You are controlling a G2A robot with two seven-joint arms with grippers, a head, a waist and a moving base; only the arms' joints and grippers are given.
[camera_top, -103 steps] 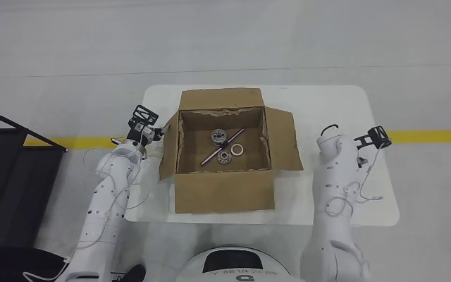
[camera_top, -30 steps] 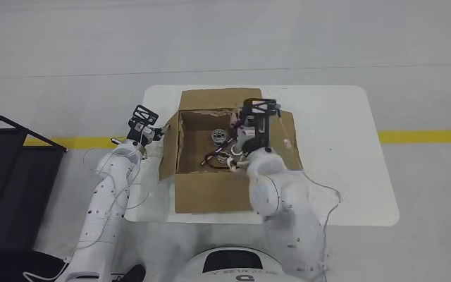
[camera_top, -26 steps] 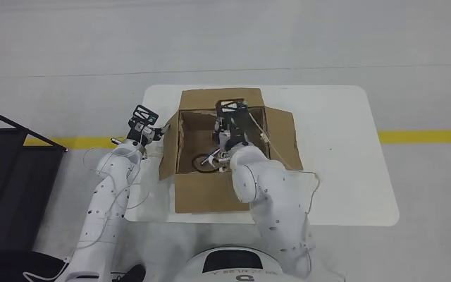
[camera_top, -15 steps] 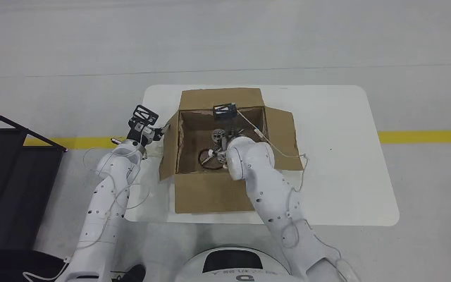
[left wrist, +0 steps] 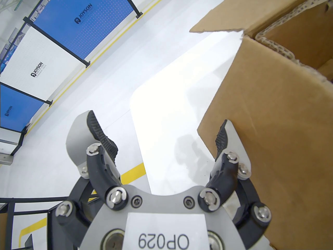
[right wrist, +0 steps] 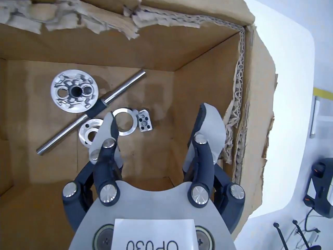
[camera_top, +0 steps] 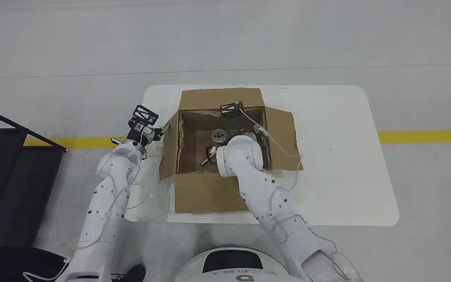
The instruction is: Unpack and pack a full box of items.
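An open cardboard box (camera_top: 220, 189) stands in the middle of the white table (camera_top: 331, 120). On its floor lie a slotted metal disc (right wrist: 74, 90), a long steel rod (right wrist: 114, 96), a small flanged ring (right wrist: 88, 131) and a flat ring with a drilled block (right wrist: 128, 120). My right gripper (right wrist: 158, 115) hangs open inside the box, above the floor beside the flat ring, with nothing between its fingers. My left gripper (left wrist: 158, 131) is open outside the box, by the box's left wall (left wrist: 273, 141), and holds nothing.
The box's four flaps are folded outward; its inner rim is torn and ragged (right wrist: 78, 19). A yellow floor line (camera_top: 416, 135) runs past both sides of the table. A black frame (camera_top: 21, 183) stands at the left. Bare table lies right of the box.
The right arm has swung from the table's right side over to the box and put the drilled block inside. The left arm has kept still.
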